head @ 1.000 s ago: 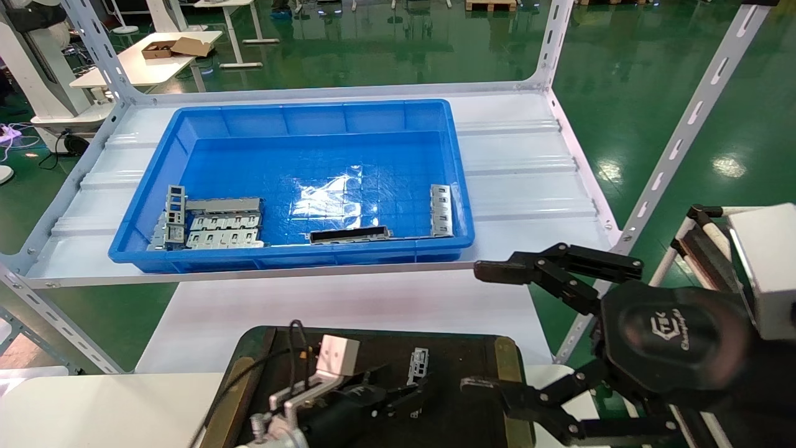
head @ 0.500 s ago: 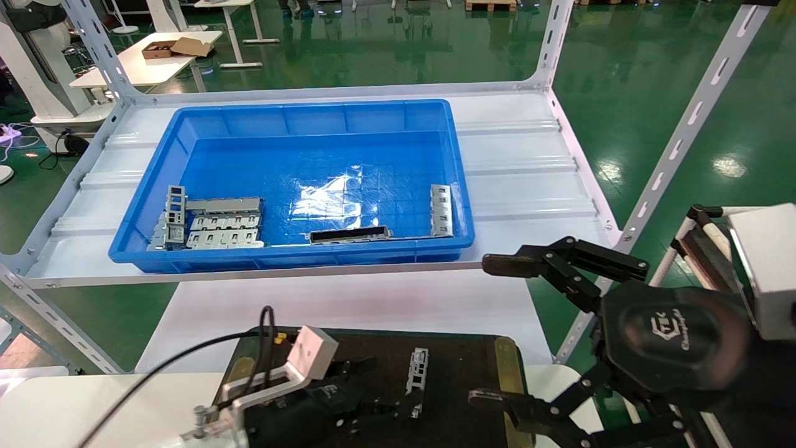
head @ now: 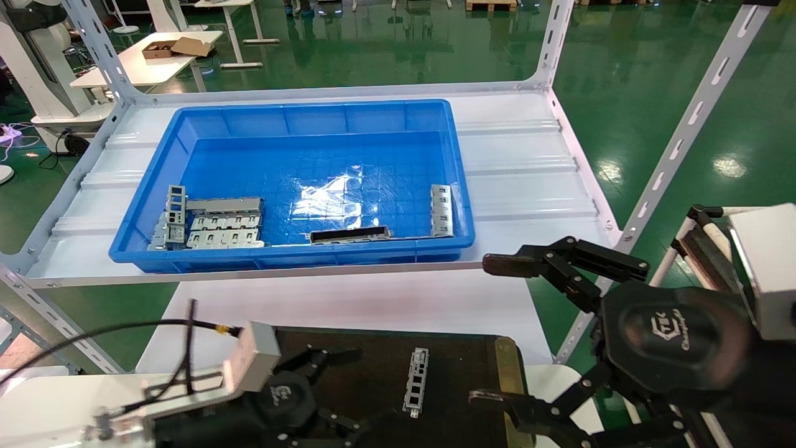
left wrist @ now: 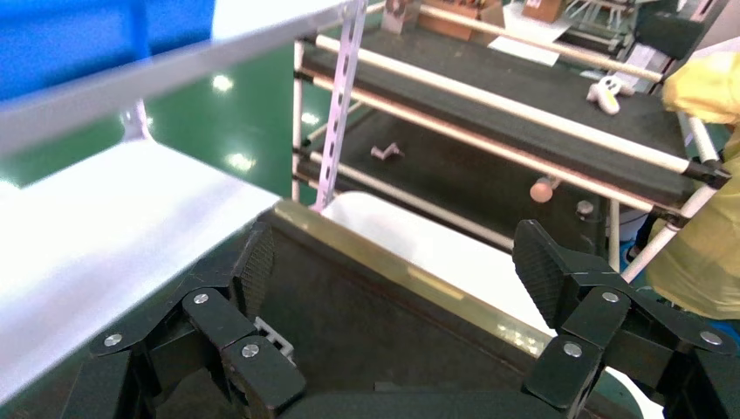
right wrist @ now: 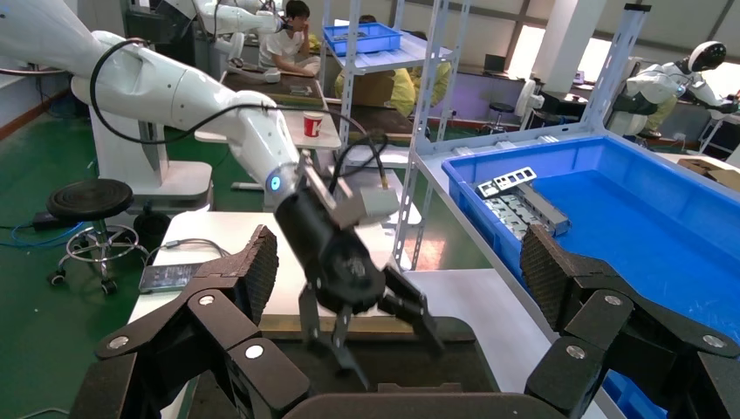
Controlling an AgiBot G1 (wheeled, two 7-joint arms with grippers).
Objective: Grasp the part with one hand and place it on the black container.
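The part point(head: 415, 381), a small silver channel with window cut-outs, lies on the black container point(head: 463, 367), apart from both grippers. My left gripper point(head: 356, 393) is open and empty over the tray's left half, left of the part. In the left wrist view the gripper point(left wrist: 397, 271) is wide open over the tray point(left wrist: 384, 266), and a corner of the part point(left wrist: 272, 333) shows beside one finger. My right gripper point(head: 491, 330) is open and empty, above the tray's right edge. It point(right wrist: 401, 262) looks across at the left gripper point(right wrist: 393, 353) over the tray point(right wrist: 454, 362).
A deep blue bin point(head: 298, 118) stands on the white rack shelf behind the tray. It holds a pile of flat grey pieces point(head: 211, 224), a long bar with a dark slot point(head: 350, 234) and another small channel point(head: 441, 210). Rack uprights point(head: 684, 130) rise at the right.
My left gripper has let go of the part and drawn back to the left, fingers opening. The part stays lying on the tray. The right gripper has barely moved.
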